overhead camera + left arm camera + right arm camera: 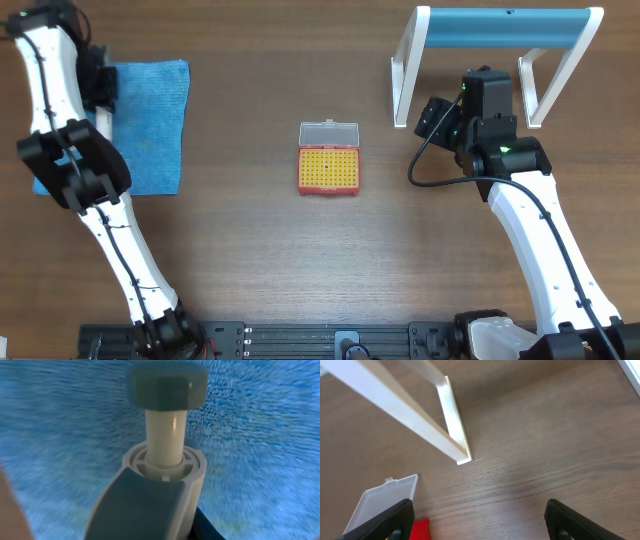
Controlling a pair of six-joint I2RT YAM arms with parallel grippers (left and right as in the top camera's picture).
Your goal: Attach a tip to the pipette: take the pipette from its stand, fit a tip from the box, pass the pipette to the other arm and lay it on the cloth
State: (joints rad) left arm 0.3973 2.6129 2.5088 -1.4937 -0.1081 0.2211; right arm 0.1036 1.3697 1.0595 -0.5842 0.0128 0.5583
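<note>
Left wrist view looks straight down the grey-and-white plastic pipette [165,450], with its grey plunger button, white stem and blue-grey body, over the blue woven cloth [150,110]. From where I stand the left end effector [100,90] seems to be clamped on that pipette above the cloth, though its fingers are mostly hidden behind the body. The tip end is out of sight, so I cannot say whether a tip is fitted. I take this for the last step, laying the pipette on the cloth. The next move calls for lowering it until it lies flat on the fabric, then releasing it gently so it neither rolls nor catches as the arm lifts. The right end effector [480,520] hangs wide and holds nothing, near one white leg of the white-framed stand with the blue top bar [505,28]. The orange tip box with its clear lid swung back [328,170] sits mid-counter, well apart from both arms. I count one pipette, one cloth, one tip box, one stand and two arms on the brown wooden counter [300,270].
</note>
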